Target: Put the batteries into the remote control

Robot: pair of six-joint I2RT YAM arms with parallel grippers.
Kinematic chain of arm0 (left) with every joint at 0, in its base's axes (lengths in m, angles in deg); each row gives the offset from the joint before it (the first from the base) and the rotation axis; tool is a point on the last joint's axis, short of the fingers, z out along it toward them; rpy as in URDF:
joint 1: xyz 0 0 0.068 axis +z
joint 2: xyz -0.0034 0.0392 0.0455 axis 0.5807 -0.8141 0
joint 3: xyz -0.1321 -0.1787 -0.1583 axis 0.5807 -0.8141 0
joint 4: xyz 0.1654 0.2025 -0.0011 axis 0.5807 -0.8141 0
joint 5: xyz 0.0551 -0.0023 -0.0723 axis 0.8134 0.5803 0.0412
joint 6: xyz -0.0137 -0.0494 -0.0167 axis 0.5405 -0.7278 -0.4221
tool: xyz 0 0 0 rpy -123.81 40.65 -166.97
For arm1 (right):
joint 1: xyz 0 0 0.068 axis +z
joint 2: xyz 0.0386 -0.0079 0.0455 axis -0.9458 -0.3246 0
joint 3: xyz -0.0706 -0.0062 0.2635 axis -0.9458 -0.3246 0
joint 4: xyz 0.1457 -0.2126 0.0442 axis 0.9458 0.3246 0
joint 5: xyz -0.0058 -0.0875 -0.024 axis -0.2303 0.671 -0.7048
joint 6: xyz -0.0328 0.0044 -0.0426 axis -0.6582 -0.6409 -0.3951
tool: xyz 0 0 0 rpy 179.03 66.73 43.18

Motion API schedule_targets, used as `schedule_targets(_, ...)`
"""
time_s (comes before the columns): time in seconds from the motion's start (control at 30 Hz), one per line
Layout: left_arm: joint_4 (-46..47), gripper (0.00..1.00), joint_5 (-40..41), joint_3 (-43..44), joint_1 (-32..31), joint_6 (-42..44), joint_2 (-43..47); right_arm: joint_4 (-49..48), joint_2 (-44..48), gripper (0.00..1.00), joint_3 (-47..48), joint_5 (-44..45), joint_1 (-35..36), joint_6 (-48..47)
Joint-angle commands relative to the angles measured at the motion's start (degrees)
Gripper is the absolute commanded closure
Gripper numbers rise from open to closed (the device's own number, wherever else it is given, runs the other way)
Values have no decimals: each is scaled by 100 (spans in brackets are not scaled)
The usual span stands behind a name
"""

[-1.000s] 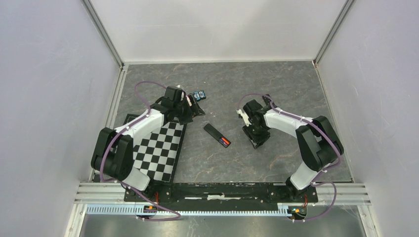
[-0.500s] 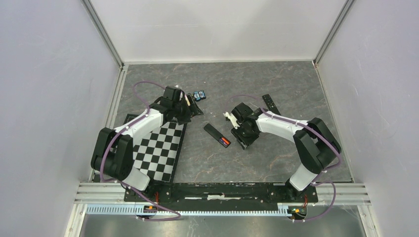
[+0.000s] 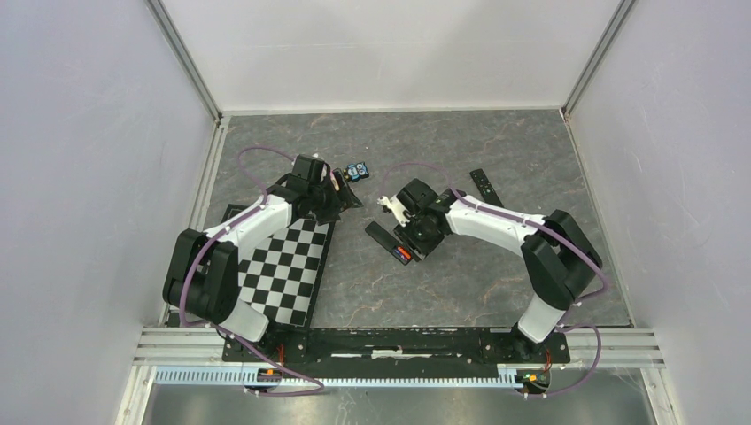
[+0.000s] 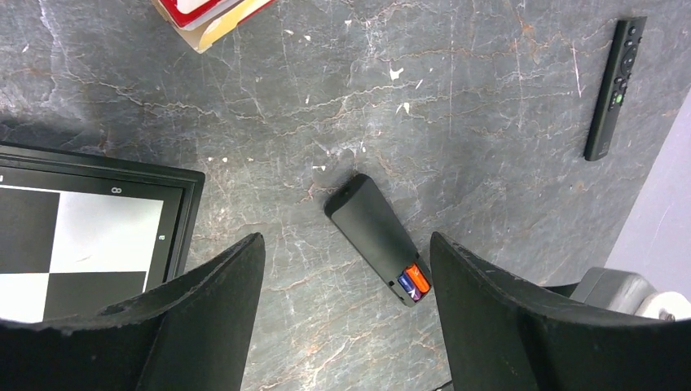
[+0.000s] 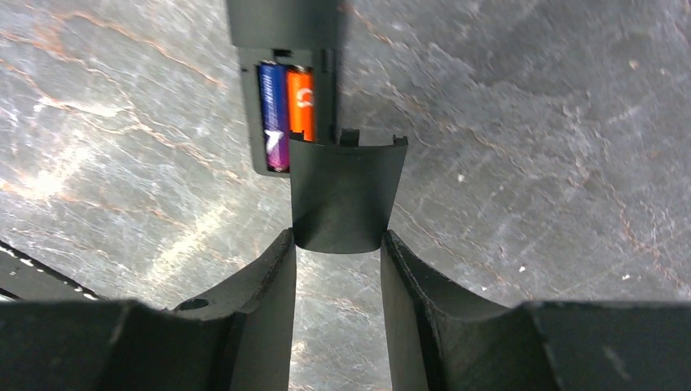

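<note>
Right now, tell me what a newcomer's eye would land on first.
The bright blue-purple and orange batteries in the open bay of the black remote at mid-table stand out first. Right at that bay, the right gripper pinches the curved black battery cover. The black-and-white checkerboard lies at near left.

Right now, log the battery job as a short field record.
target: remote control lying back up, compartment open
load: two batteries seated side by side, one purple-blue, one orange
lid: battery cover off, held just to one side of the compartment's open end
right arm: right gripper pinching the battery cover
left arm: left gripper open, holding nothing
spare: second remote lying apart, untouched
</note>
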Motion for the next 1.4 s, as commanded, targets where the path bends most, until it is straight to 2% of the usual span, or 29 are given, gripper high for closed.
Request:
schedule_targets(0.0,-58,20,165,4,43,228,77,0,-174,66,401,-107,232,-67)
schedule_targets(0.73,-122,19,428,-181,291,114,266,116,-863,65,758,-86,504,-95)
schedule_targets(1.0,-104,19,422,-188,316,105,250,210,-930,61,879,-136,581,-184)
schedule_targets(1.13,-102,19,435,-190,335,105,260,250,-822,53,929,-213,581,-170)
schedule_targets(1.37,-98,19,431,-220,356,87,309,156,-414,31,1023,-246,571,-46)
